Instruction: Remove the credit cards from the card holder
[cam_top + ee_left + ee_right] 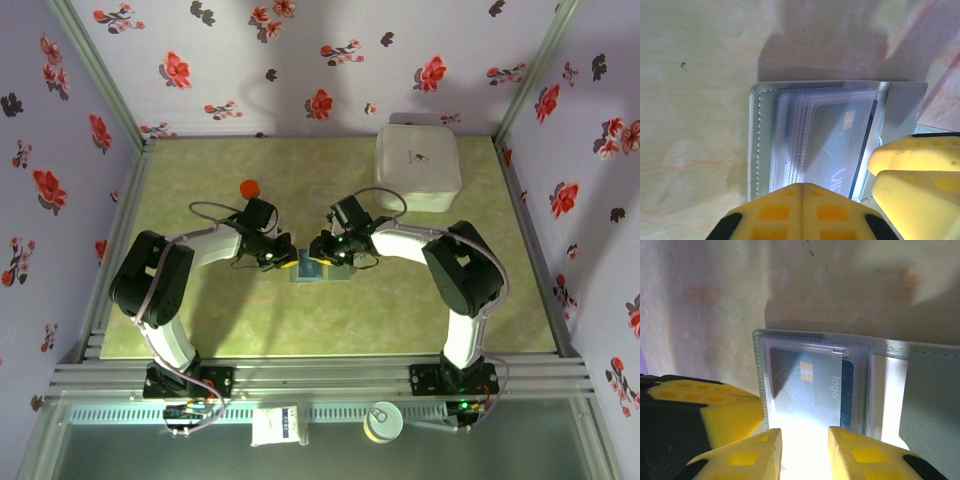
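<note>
The grey-blue card holder (320, 270) lies open on the table between my two grippers. In the left wrist view its stitched cover (757, 145) and a stack of clear sleeves show, with a blue credit card (840, 145) inside a sleeve. My left gripper (802, 186) is shut, its tips together at the sleeves' near edge with nothing between them. In the right wrist view the blue card (810, 385), with a gold chip, sits in its sleeve in the holder (932, 390). My right gripper (805, 432) stands open over the card's near edge.
A large white square box (417, 165) stands at the back right and a small red object (249, 187) at the back left. Flowered walls close in three sides. A white packet (279, 425) and a round tin (383, 420) lie on the near ledge.
</note>
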Tool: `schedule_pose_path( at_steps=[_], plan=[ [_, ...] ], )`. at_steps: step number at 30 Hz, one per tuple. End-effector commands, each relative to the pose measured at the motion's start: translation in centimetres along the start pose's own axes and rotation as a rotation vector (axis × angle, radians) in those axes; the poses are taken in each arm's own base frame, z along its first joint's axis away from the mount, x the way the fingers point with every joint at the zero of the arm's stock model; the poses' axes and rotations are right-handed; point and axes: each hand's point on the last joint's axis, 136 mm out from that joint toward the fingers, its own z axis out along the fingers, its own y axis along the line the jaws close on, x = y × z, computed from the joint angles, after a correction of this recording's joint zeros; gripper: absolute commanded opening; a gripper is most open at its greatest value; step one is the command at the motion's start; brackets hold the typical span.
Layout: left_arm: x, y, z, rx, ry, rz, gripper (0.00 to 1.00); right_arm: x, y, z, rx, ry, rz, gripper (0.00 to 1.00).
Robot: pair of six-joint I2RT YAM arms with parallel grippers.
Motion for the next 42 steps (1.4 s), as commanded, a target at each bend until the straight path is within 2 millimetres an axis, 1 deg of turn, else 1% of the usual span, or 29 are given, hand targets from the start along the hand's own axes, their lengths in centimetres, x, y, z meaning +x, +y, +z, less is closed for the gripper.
schedule_pose_path(
  at_steps=[1, 5, 8, 16, 24, 29, 34, 36, 42],
  plan=[
    [0.0, 0.9, 0.1, -0.046, 0.015, 0.01, 0.0, 0.6, -1.2, 0.9, 0.002, 0.032, 0.036, 0.29],
    [0.2, 1.2, 0.2, -0.058, 0.024, 0.007, 0.0, 0.6, -2.1, 1.0, 0.042, 0.03, 0.044, 0.28],
    [0.2, 1.4, 0.3, -0.063, 0.024, 0.005, 0.0, 0.5, -2.6, 0.5, 0.084, 0.016, 0.037, 0.28],
    [0.1, 1.1, 0.1, -0.059, 0.02, 0.008, 0.0, 0.0, -1.7, -1.0, 0.091, -0.022, 0.005, 0.28],
    [-0.4, 0.3, -0.9, -0.049, -0.009, 0.016, 0.0, -0.4, -0.8, -2.4, 0.086, -0.054, -0.013, 0.29],
    [-0.8, -1.0, -1.7, -0.02, -0.026, 0.029, 0.0, -0.2, -0.2, -1.9, 0.041, -0.036, -0.007, 0.28],
    [-0.4, -1.9, -0.8, -0.01, 0.004, 0.046, 0.0, -0.1, 0.1, -1.1, 0.007, -0.015, 0.007, 0.28],
    [-0.2, -1.9, -0.4, -0.015, 0.015, 0.051, 0.0, 0.0, -0.1, -0.8, 0.006, -0.008, 0.011, 0.28],
    [0.4, -0.2, 0.5, -0.069, 0.046, 0.048, 0.0, 0.3, -0.4, 0.1, -0.009, 0.022, 0.03, 0.28]
  ],
)
